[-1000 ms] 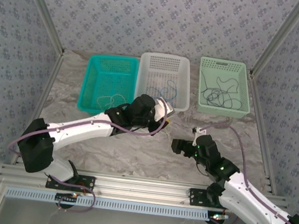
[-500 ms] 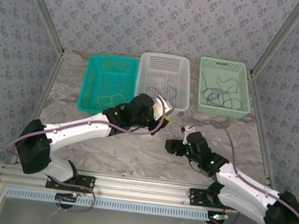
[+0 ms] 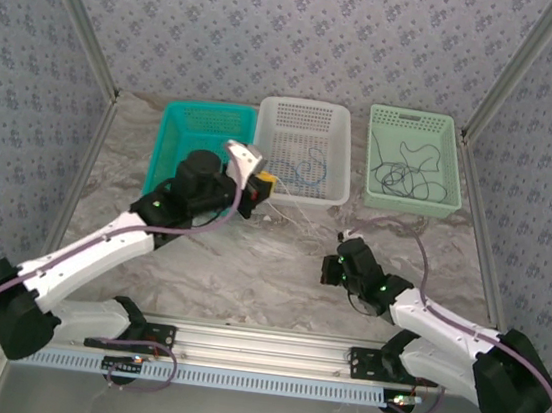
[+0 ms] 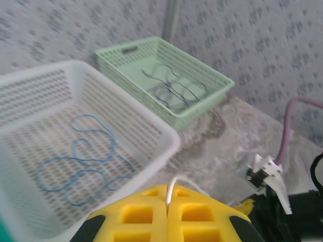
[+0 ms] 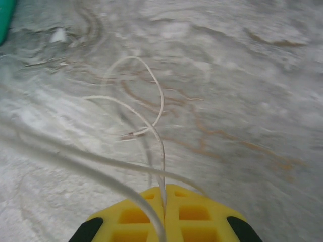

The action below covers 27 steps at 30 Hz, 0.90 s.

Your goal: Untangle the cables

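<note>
Two sets of yellow pads are pinched tight on the thin, pale cream wire [image 5: 160, 151]. The left gripper [image 4: 168, 195] holds it beside the white plastic mesh basket [image 3: 306, 106]. The right gripper [image 5: 164, 197] holds it low over the marbled grey table [image 3: 248, 274], where slack loops (the thin blue wire [image 3: 308, 162] lies inside that basket).

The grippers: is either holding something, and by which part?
Both pinch the cream cable: the right gripper behind its looped end, the left gripper at an unclear spot.
</note>
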Each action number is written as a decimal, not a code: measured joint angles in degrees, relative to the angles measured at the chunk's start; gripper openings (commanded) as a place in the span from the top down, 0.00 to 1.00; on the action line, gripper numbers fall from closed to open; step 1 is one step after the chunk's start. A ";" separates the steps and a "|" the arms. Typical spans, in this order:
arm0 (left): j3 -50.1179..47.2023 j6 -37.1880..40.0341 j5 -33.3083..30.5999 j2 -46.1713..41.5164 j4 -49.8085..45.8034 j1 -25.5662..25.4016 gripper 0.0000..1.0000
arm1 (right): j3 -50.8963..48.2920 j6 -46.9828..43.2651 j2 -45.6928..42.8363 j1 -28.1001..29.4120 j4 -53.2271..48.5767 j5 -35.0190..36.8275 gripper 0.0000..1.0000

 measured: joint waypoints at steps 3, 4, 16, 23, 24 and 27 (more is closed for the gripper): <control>-0.28 -0.20 1.20 -2.69 -0.68 1.70 1.00 | 0.04 1.88 0.17 -1.92 -1.11 0.11 1.00; -0.28 -0.17 1.68 -3.02 -0.98 1.77 1.00 | 0.26 2.29 0.44 -2.25 -1.46 0.11 1.00; 5.51 0.07 2.51 -7.48 -3.74 9.92 1.00 | 2.34 3.56 7.96 -3.93 -7.85 1.03 0.94; 10.43 1.42 2.71 -8.76 -4.11 10.93 0.99 | 2.93 3.54 8.46 -3.89 -8.74 2.08 0.92; 10.47 1.64 2.69 -8.76 -4.50 11.06 1.00 | 2.95 3.56 8.48 -3.89 -8.74 2.10 0.92; 10.47 2.08 2.14 -8.76 -5.99 12.13 0.99 | 2.95 3.56 8.48 -3.89 -8.74 2.12 0.93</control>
